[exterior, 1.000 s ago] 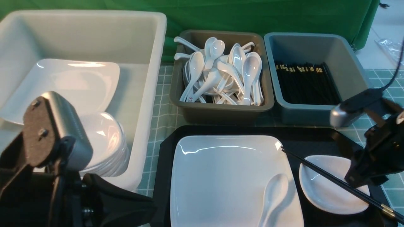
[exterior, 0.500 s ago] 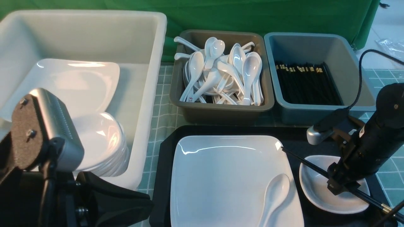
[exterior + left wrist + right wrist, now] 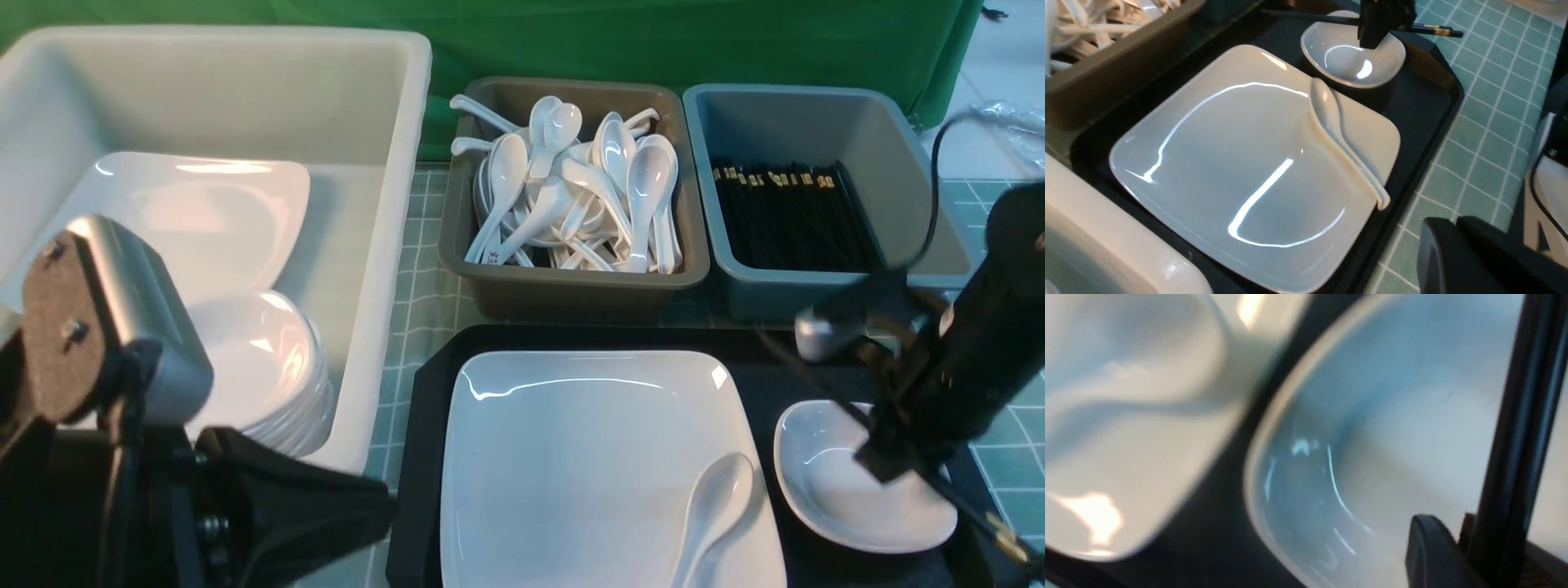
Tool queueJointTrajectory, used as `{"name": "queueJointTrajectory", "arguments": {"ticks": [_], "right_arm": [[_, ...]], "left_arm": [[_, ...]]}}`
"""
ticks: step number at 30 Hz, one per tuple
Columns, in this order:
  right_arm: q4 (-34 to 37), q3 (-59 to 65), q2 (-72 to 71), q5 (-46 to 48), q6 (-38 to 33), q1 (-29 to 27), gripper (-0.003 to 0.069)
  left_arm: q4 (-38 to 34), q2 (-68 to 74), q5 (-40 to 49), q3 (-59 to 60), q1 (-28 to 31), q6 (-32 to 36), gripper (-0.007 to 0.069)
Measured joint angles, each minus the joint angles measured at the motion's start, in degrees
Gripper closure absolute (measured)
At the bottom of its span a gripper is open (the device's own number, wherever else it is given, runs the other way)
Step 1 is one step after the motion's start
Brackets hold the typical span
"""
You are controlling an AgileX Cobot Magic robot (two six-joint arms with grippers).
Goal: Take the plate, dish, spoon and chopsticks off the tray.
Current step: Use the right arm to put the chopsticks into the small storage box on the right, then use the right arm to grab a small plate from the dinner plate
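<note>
Prob. a robotics lab: 2 robot arms (image 3: pixel 963 384) over a tiled worktop (image 3: pixel 1012 425), w/ green backdrop cloth (image 3: pixel 571 41).

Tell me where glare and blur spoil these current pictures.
Front view: a thin glare line across the plate, motion blur on the chopsticks and right claw; left wrist view: bright curved streaks on the plate, a hot spot in the dish; right wrist view: spoon soft, out of focus, dish rim blurred, small glints inside.

Plate (image 3: pixel 588 457) and spoon (image 3: pixel 717 502) cut off at front view's bottom, chopsticks (image 3: pixel 820 385) blurred, dish (image 3: pixel 824 465) partly hidden
</note>
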Motion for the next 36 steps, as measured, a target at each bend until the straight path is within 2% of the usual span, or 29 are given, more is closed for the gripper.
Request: {"name": "queueJointTrajectory", "arguments": {"ticks": [6,7,12,18,22,23,26,29,34,36], "right_arm": [[4.01,-14.09,-2.06,-4.83,7.81,-0.55,0.0541],[4.2,-20.28,0.8,-7.45,11.07,-1.91,0.0541],[4.36,-35.43,12.45,-14.01,17.28,-5.06,0.0541],[4.48,-49.65,26.09,-15.12,23.68,-7.07,0.0533],[4.01,-53.45,30.75,-9.59,25.82,-7.67,0.0367],[3.82,-53.63,30.82,-7.03,25.64,-7.72,0.0272],[3.2,-53.9,29.5,-2.99,23.82,-7.7,0.0178],[0.52,-53.9,26.37,1.96,22.03,-7.27,0.0208],[-6.83,-53.5,18.41,15.27,17.82,-3.86,0.0382],[-8.41,-51.36,15.39,18.51,16.38,-1.88,0.04]], "left_arm": [[-0.05,0.0,-8.5,0.0,0.0,0.0,0.0608],[-0.05,0.0,-10.39,0.0,0.0,0.0,0.0608],[-0.05,0.0,-13.17,0.0,0.0,2.24,0.0608],[-0.05,0.0,-15.04,0.0,0.0,3.59,0.0608],[-0.05,0.0,-15.24,0.0,0.0,4.12,0.0608],[-0.05,0.0,-15.24,0.0,0.0,4.28,0.0608],[-0.05,0.0,-15.28,0.0,0.0,4.33,0.0608],[0.33,0.0,-15.28,0.0,0.0,4.39,0.0608],[1.31,0.0,-15.1,0.0,0.0,4.43,0.0608],[1.38,0.0,-14.82,0.0,0.0,4.43,0.0608]]}}
